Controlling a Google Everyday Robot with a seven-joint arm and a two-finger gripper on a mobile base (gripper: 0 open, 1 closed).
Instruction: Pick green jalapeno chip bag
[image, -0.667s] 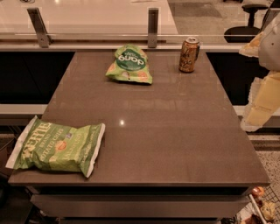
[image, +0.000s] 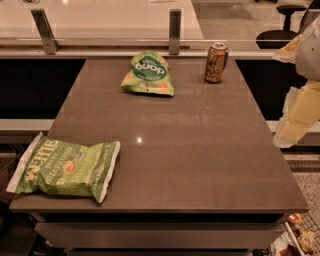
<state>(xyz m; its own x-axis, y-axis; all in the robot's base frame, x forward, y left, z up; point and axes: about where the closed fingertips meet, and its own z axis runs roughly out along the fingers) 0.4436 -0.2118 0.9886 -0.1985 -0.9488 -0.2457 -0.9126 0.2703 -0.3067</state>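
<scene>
The green jalapeno chip bag (image: 65, 167) lies flat at the table's front left corner. It is light green and crinkly with white lettering, and its left end hangs a little over the edge. My gripper (image: 295, 117) shows as cream-coloured parts at the right edge of the view, beside the table's right side and above the floor. It is far from the bag and holds nothing that I can see.
A smaller green pouch with a dark round logo (image: 148, 73) lies at the back centre of the brown table (image: 200, 165). A brown drink can (image: 216, 62) stands at the back right. A counter with metal posts (image: 174, 30) runs behind the table.
</scene>
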